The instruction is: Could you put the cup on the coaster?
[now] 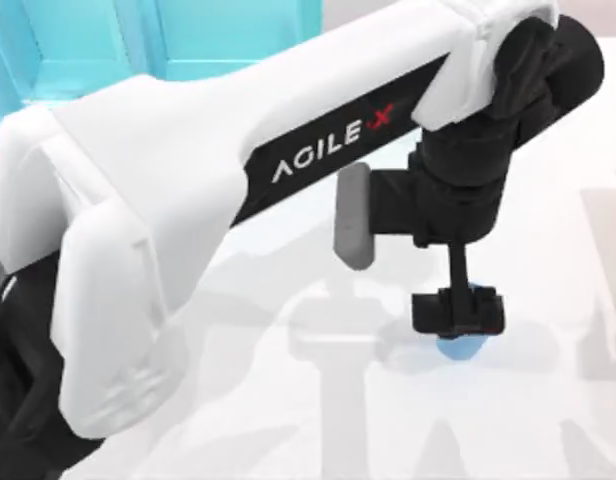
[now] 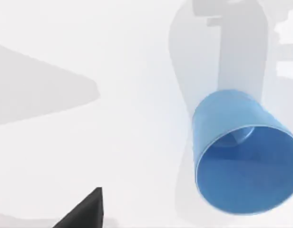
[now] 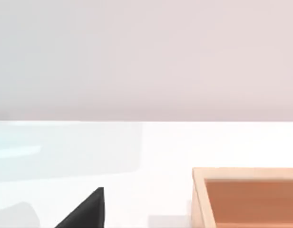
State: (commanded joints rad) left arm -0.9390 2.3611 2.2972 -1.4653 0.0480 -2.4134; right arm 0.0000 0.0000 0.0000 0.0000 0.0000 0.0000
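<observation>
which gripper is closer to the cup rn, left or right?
Left. The left gripper sits right over the cup on the table's right half. The right arm's wrist view looks at a wooden box, with no cup near it.

The cup [image 2: 241, 152]: a small, plain blue, handleless vessel, tapered so that the open rim is wider than the base. In the left wrist view it stands upright on the white table [image 2: 113, 118], mouth open and interior empty, its smooth blue wall unmarked. In the top view the cup [image 1: 461, 346] lies right of centre on the table, only a sliver of its blue rim being visible beneath the left gripper [image 1: 458, 312] directly above it.
</observation>
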